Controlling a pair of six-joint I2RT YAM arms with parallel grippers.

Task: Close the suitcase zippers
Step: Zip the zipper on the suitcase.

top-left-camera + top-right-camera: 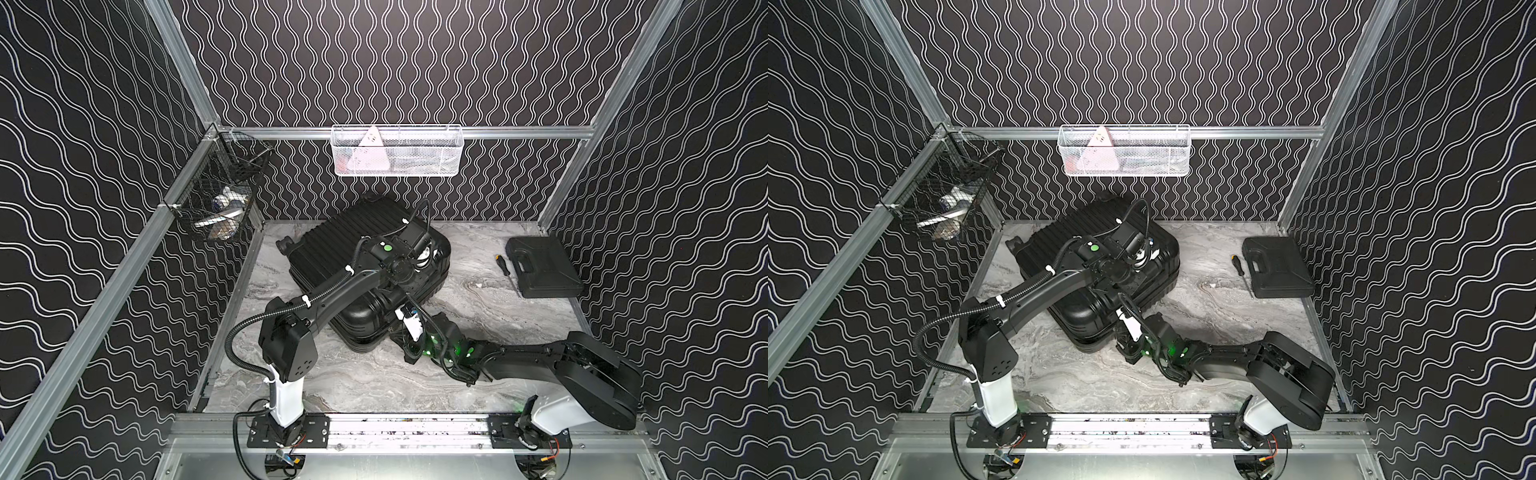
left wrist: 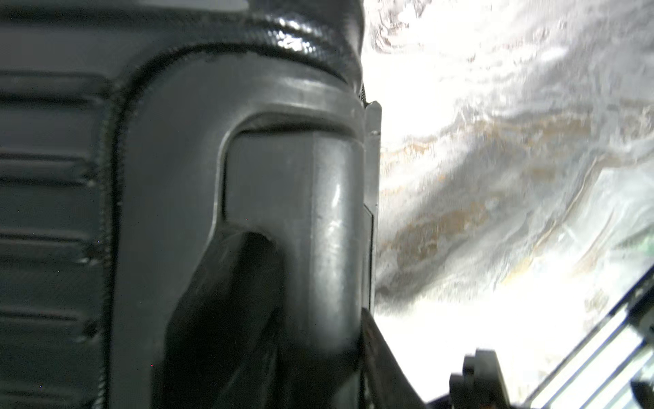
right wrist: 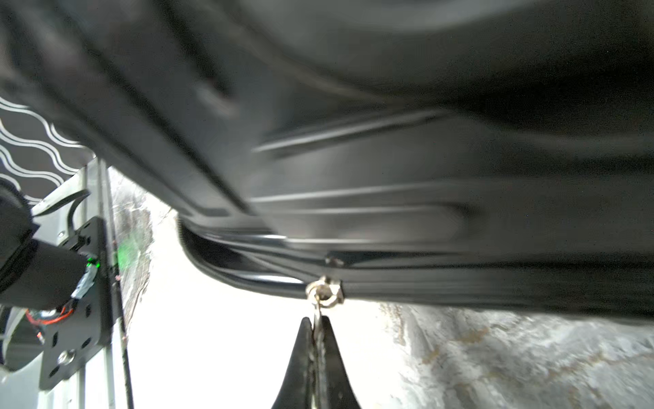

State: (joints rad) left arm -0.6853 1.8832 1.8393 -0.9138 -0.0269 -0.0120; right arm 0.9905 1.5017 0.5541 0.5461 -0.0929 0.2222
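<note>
One suitcase point(image 1: 328, 241) — left fingers point(image 2: 226, 311) clamp its handle point(image 2: 318, 230), right fingers point(image 3: 300, 361) pinch one zipper pull point(image 3: 323, 290) (silver).

Suitcase point(image 1: 328, 237) is lying on table point(image 1: 478, 299), mid-table, toward back wall. Tool case point(image 1: 542, 266) is sitting well right of it, by right wall. Screwdriver point(image 1: 505, 270) is lying just left of tool case. Mesh basket point(image 1: 436, 166) is hanging on back wall above suitcase. Wire basket point(image 1: 216, 195) is hanging in back-left corner. My left pincer point(image 2: 308, 276) is sitting on suitcase's right part. My right pincer point(image 3: 316, 329) is sitting at its near edge, on zipper pull point(image 3: 323, 292).
</note>
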